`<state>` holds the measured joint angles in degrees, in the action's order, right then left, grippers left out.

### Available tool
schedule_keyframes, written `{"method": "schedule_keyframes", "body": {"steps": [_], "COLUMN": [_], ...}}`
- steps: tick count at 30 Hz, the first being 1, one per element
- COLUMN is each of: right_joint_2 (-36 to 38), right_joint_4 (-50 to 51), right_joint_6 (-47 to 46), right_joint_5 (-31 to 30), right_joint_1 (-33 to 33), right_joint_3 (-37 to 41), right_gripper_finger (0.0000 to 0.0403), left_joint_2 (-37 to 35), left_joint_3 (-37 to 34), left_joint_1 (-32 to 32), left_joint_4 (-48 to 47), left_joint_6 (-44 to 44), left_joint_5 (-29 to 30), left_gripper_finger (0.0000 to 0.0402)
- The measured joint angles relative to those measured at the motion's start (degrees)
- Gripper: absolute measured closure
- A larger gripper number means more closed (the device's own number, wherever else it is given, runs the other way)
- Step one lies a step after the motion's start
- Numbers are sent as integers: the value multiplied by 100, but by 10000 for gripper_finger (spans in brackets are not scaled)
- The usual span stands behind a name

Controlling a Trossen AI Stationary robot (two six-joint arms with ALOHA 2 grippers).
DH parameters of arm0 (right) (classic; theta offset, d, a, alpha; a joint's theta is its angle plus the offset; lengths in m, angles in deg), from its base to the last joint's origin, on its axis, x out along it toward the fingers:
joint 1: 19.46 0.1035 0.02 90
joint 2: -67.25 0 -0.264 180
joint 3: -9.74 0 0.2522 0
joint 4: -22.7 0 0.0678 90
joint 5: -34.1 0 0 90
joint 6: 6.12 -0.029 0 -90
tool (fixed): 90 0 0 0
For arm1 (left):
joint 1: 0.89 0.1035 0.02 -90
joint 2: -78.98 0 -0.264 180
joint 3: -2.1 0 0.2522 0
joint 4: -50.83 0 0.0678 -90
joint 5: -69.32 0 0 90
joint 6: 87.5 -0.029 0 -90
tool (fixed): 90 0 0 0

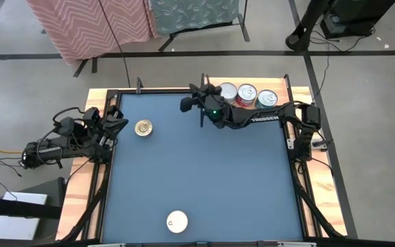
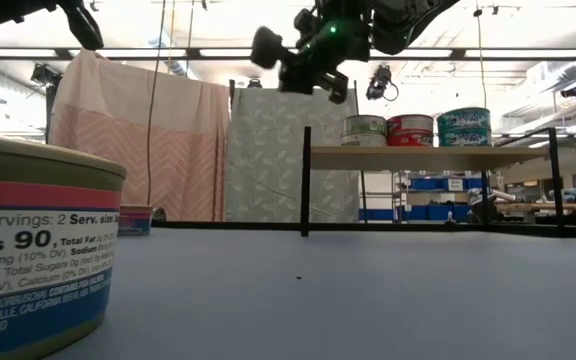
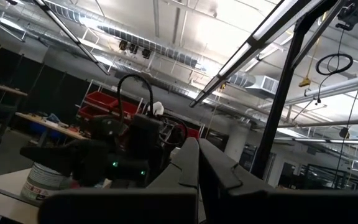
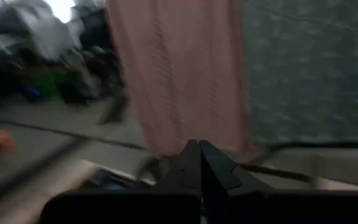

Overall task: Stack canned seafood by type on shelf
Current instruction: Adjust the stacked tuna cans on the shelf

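Three tins of canned seafood (image 1: 246,95) stand side by side on the shelf (image 2: 418,157) at the table's far right; their labels are pale (image 2: 364,130), red (image 2: 409,130) and teal (image 2: 463,127). A gold-lidded tin (image 1: 142,127) stands on the blue table at the far left. A white-lidded tin (image 1: 177,221) stands by the near edge and fills the low view's left (image 2: 38,260). My right gripper (image 4: 199,163) is shut and empty; it hangs level in the air (image 1: 197,90) just left of the shelf. My left gripper (image 3: 197,163) is shut, parked at the table's left edge (image 1: 118,123).
Dark metal uprights (image 2: 306,180) carry the shelf at its ends. Wooden rails (image 1: 81,178) run along the table's sides. Pink and teal cloths (image 2: 138,140) hang on racks beyond the far edge. The blue surface (image 1: 204,171) between the tins is bare.
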<state>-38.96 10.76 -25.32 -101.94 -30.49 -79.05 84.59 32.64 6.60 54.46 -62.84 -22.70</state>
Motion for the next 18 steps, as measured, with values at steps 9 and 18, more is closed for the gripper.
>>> {"method": "schedule_keyframes", "body": {"steps": [9, 18], "right_joint_2": [-62, -548], "right_joint_4": [-836, -1510], "right_joint_6": [255, -782], "right_joint_5": [1518, 2637], "right_joint_1": [-320, -758], "right_joint_3": [0, -16], "right_gripper_finger": [400, 401], "left_joint_2": [0, 0], "left_joint_3": [0, -4], "left_joint_1": [0, 0], "left_joint_4": [-7, 41], "left_joint_6": [186, 455], "left_joint_5": [2, 20], "left_gripper_finger": [397, 397]}}
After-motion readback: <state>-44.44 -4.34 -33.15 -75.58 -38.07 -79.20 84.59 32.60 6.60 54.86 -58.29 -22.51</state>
